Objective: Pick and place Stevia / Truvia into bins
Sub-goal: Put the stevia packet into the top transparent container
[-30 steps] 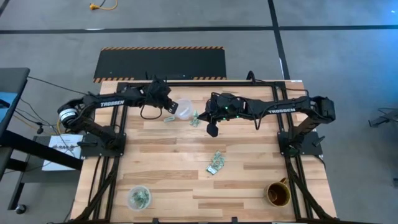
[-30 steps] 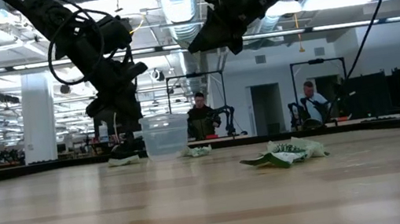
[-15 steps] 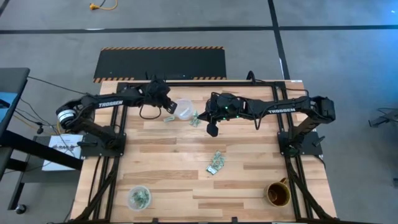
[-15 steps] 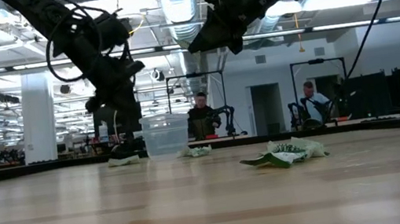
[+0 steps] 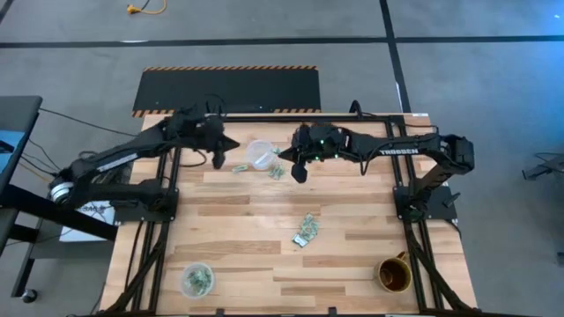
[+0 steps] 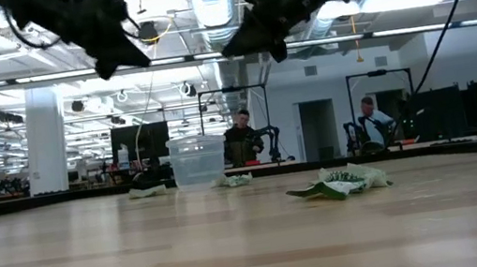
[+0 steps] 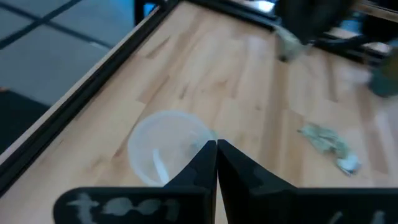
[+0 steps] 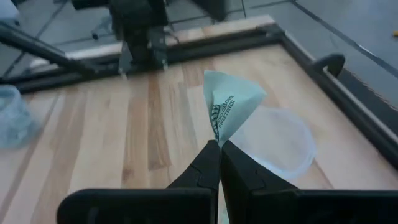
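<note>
Stevia packet first: your right end effector has it pinched by one corner, fingers fully closed, the rest of the paper standing up loose above the tips. That arm hangs above the surface just at 3 o'clock of the far cup.

Working near to far in the overhead view. Nearest you, at 7 o'clock, the near cup already has green packets in it. At 5 o'clock sits the brown mug, not one of your bins. In the middle lies the loose pile. Farther back, strays lie just beside the far cup.

Your risks: a corner pinch is thin, so any quick swing could let the packet slip or twist out before it is over the rim. Let go early and I'd expect it to flutter down among the strays. That clear cup looks light, so a low approach could knock it over.

Your left end effector is closed on nothing, raised at 9 o'clock of the far cup; both arms crowd that cup, so mind a clash.

Hard to make out: whether the far cup holds anything, how many packets are in the pile, and, from the overhead, the packet itself under the right arm.
</note>
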